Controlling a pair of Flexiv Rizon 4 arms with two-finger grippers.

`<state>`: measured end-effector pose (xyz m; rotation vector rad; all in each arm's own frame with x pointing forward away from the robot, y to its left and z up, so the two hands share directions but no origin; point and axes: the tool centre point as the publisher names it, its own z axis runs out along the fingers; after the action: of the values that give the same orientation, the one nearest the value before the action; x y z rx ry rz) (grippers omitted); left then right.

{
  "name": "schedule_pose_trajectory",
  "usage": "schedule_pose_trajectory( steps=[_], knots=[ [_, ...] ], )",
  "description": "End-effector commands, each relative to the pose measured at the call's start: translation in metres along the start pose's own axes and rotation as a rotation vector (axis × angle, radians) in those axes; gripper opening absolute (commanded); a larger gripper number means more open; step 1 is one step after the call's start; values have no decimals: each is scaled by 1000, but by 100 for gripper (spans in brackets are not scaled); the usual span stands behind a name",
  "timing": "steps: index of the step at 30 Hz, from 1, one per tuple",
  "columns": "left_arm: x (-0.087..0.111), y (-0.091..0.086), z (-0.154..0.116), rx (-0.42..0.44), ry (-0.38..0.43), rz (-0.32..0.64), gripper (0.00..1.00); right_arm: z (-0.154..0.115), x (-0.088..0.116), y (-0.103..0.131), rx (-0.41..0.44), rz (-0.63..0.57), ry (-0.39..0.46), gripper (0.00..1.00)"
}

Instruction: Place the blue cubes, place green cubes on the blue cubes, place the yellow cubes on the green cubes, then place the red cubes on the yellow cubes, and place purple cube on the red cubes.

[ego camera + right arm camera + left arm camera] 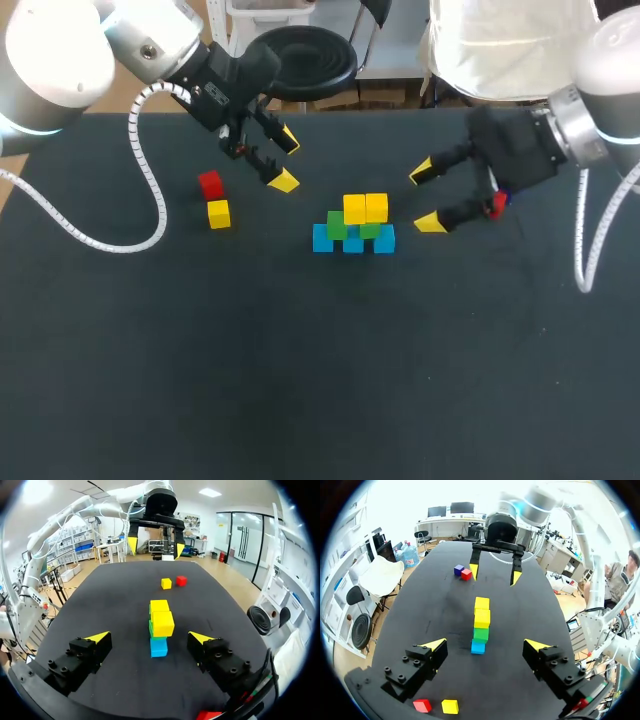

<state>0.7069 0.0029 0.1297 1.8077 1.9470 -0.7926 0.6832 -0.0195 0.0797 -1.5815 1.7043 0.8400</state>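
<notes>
Head view: the stack (353, 228) sits mid-table (300, 380), with three blue cubes (322, 238) in a row at the bottom, two green cubes (337, 224) on them and two yellow cubes (354, 208) on top of those. That's three tiers up, and there's no red on it yet.

Over on the left, the left gripper (286, 160) hangs above the table with its fingers spread wide and nothing between them. Just beside it lie a red cube (210, 185) and a loose yellow cube (218, 214), close together on the cloth and well apart from the stack.

On the right, the right gripper (427, 197) is also spread wide and empty, tips pointing towards the stack and near it.

The left wrist view looks straight down the line of the stack to the right gripper beyond. Beside that gripper's fingers sit a purple cube (458, 570) and a second red cube (466, 574), touching each other.

From the right wrist, the stack stands just ahead of the open fingers, and the left gripper hangs at the far end.
</notes>
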Motion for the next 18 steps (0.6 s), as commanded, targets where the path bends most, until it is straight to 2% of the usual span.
schedule_pose_trajectory(
  steps=[1,18],
  knots=[
    [1,-1,0,-2,-3,3,100,-7,-2,9,6,-8,-2,100],
    [1,-1,0,-2,-3,3,100,-8,-2,11,-1,-15,-35,100]
  ],
)
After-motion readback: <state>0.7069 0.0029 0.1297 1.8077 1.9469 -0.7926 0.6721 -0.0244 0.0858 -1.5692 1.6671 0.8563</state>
